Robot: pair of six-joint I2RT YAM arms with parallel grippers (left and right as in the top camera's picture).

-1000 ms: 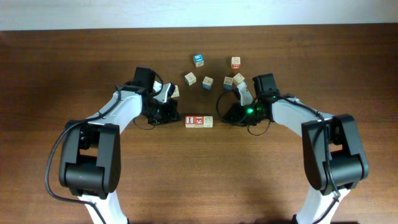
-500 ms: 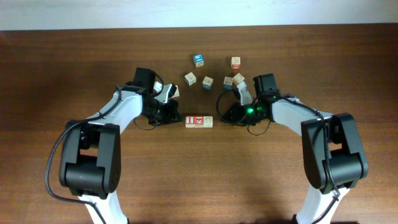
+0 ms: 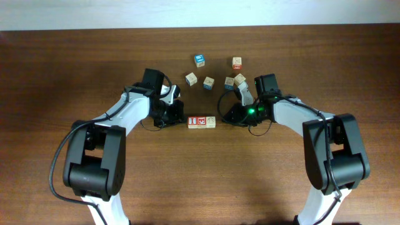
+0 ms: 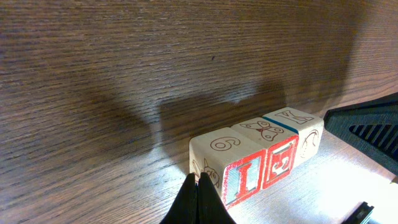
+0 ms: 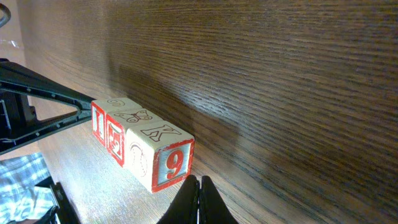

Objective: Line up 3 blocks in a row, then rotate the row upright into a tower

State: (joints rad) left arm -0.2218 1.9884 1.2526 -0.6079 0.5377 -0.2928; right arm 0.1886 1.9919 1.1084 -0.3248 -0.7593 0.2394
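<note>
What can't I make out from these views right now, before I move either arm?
- Overhead: the marking on the pale right end of the row of three blocks is too faint to read, and the wrists cover both fingertips.
- Left wrist: I cannot tell whether the left fingers touch the row's end; the tips overlap it near the bottom edge.
- Right wrist: the same goes for the right fingers.
- Loose blocks: outside both wrist views, tiny overhead.

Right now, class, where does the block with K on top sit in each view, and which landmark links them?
Overhead: the K block is the pale right end of the three-block row, mid-frame.
Left wrist: the K block is the row's far end, right of centre.
Right wrist: the K block is the nearest end, lower centre, red 9 facing us.
Landmark: the red I block at the row's opposite end, in all three.
</note>
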